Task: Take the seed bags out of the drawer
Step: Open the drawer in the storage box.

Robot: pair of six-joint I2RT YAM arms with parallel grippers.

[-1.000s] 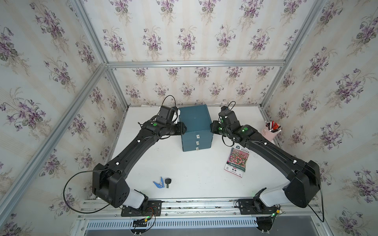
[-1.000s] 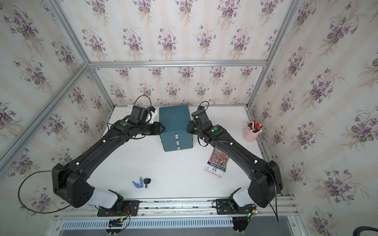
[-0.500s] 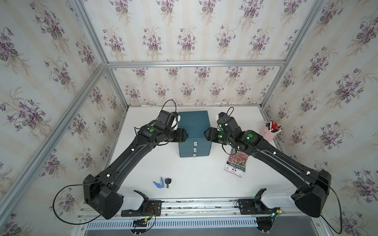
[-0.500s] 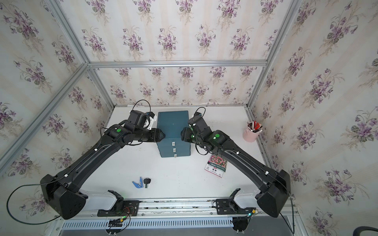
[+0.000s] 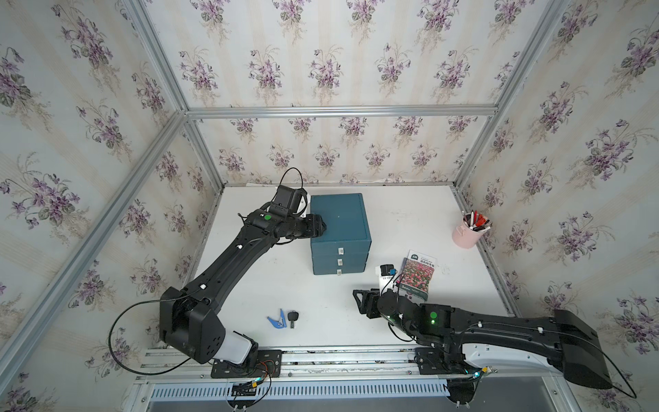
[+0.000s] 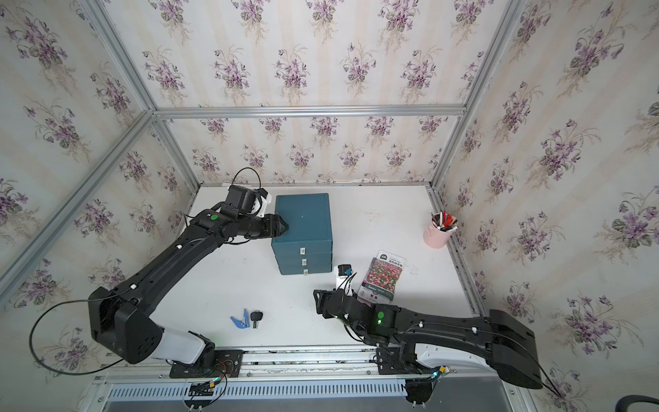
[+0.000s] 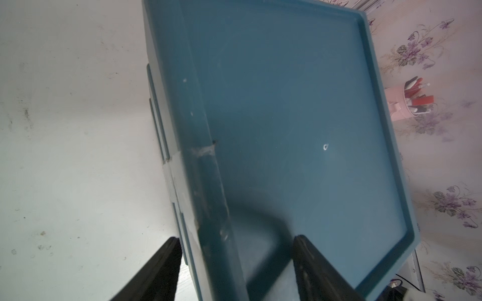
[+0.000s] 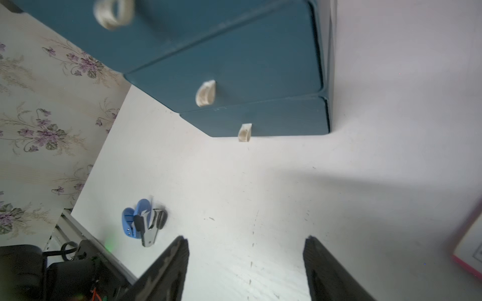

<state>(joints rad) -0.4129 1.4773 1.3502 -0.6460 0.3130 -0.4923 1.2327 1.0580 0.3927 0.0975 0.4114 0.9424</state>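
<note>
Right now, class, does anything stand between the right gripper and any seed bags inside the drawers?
Yes: all three drawer fronts are shut, hiding whatever is inside. The table between them and the open right gripper is bare.

The white table in front of the box is bare and wide between the blue clip with the key and the bag, but the left arm blocks the box's left side and a pink cup stands by the right edge.
</note>
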